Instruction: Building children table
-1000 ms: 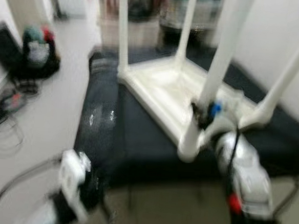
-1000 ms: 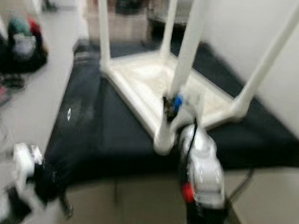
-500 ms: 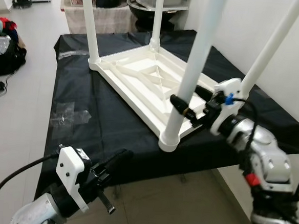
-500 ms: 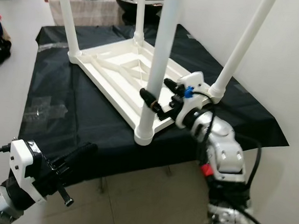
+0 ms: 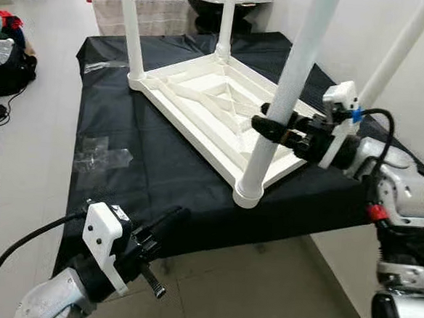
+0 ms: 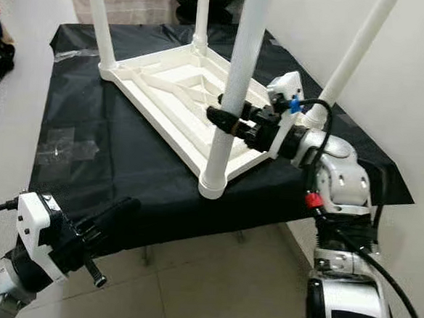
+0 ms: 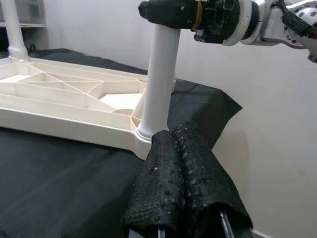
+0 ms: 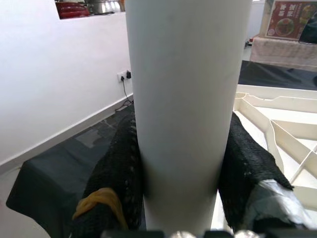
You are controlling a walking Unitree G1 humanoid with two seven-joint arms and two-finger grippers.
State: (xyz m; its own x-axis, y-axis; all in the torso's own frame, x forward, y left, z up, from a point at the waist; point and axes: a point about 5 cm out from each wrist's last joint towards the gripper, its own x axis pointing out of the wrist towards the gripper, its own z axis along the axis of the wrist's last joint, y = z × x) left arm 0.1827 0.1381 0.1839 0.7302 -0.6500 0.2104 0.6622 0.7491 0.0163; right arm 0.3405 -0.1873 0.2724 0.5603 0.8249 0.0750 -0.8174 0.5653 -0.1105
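Lying upside down on a black cloth [image 5: 161, 163] at frame centre, white table [image 5: 208, 108], nearest leg [image 5: 285, 99] pinched by right gripper [image 5: 267, 126], left gripper [image 5: 171, 220] pressed together, lower left.

Over the last second the head views have gone from a heavy blur to sharp, and the whole scene has shifted with the camera. The right gripper [image 5: 271, 127], clamped on the nearest leg [image 5: 283, 98] of the upturned white table [image 5: 201, 111], now grips it higher above the socket than half a second ago, with its silver forearm raised and reaching in more level from the right. The left gripper [image 5: 165, 225] has kept its place low at the near edge of the black cloth [image 5: 146, 169].
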